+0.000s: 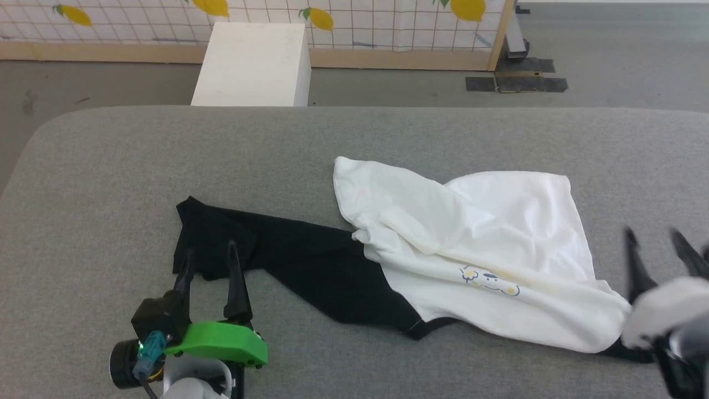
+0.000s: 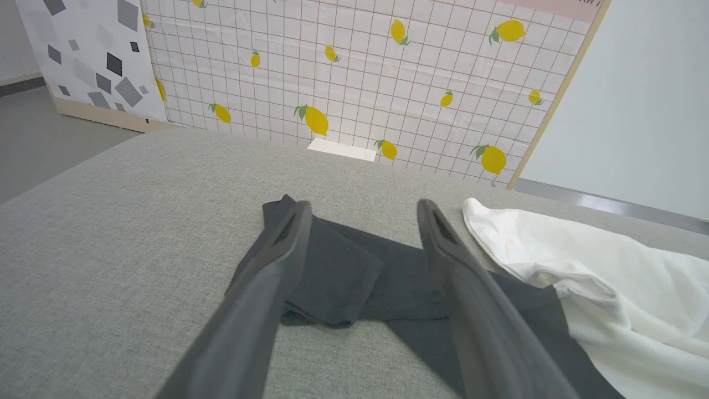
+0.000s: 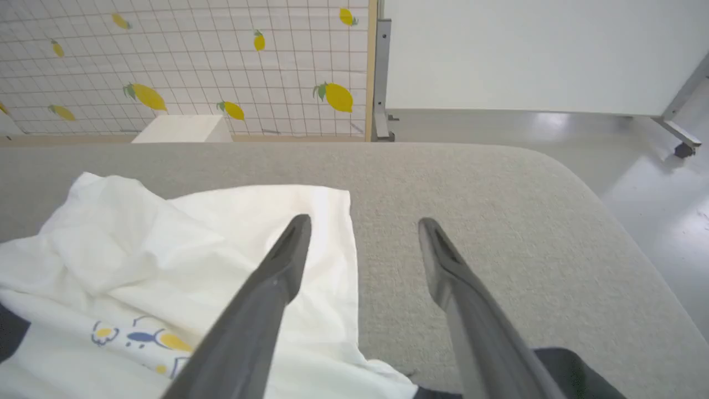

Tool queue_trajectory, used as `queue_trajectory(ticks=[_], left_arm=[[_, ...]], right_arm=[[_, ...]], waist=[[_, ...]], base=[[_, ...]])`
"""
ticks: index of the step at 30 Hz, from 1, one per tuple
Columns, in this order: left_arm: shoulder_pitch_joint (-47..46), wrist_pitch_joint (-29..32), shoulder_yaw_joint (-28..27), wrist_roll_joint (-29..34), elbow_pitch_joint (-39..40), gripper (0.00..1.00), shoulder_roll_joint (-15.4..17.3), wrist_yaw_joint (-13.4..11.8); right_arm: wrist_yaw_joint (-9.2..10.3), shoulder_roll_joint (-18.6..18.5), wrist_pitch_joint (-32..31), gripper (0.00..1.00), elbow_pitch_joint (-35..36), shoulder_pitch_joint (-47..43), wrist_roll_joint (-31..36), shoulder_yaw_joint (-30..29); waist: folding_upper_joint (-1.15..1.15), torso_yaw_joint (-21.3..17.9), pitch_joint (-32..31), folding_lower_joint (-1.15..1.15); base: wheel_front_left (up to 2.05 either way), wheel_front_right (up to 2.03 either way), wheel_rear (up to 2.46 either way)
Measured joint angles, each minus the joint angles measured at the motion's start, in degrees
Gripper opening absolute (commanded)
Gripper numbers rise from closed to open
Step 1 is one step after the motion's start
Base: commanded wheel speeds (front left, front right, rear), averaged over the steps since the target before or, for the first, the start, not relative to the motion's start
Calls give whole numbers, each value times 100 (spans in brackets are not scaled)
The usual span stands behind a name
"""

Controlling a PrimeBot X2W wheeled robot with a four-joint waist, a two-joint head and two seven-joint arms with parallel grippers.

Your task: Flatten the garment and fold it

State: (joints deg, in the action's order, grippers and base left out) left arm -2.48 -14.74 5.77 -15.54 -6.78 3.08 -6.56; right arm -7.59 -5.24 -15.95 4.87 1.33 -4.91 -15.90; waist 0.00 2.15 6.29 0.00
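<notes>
The garment [image 1: 476, 249] lies crumpled on the grey padded table [image 1: 354, 144]. Its white body is bunched to the right, with a small cartoon print [image 1: 490, 280] near its front edge. One black sleeve [image 1: 266, 244] stretches out to the left. My left gripper [image 1: 207, 252] is open, its fingers in the air near the end of that black sleeve [image 2: 338, 277]. My right gripper [image 1: 656, 235] is open at the garment's right edge [image 3: 310, 233], nothing between its fingers. A bit of black cloth [image 3: 576, 371] lies under the right finger's base.
A white box [image 1: 252, 64] stands on the floor beyond the table's far edge. Behind it runs a lemon-print screen [image 1: 360, 22] with a wooden frame. The table's rounded right corner [image 3: 565, 177] drops to a grey floor.
</notes>
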Motion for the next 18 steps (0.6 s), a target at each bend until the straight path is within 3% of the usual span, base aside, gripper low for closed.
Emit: queue_trajectory(ticks=[4,8,18], left_arm=[[-76,0,71,0,45,100,-2,0],[-254,0,196,-15,109,100,-3,1],[-609,0,548,-118,194,100,-7,-11]], right_arm=[[0,-563,639,100,-294,537,-442,1194],[0,-1312,776,100,-1058,1190,-849,2410],[0,-2695,-314,100,-2349,2853,-2034,5032]], waist=[[0,72,119,0],[0,180,284,0],[0,570,759,0]], base=[[0,0,0],[0,0,0],[0,0,0]])
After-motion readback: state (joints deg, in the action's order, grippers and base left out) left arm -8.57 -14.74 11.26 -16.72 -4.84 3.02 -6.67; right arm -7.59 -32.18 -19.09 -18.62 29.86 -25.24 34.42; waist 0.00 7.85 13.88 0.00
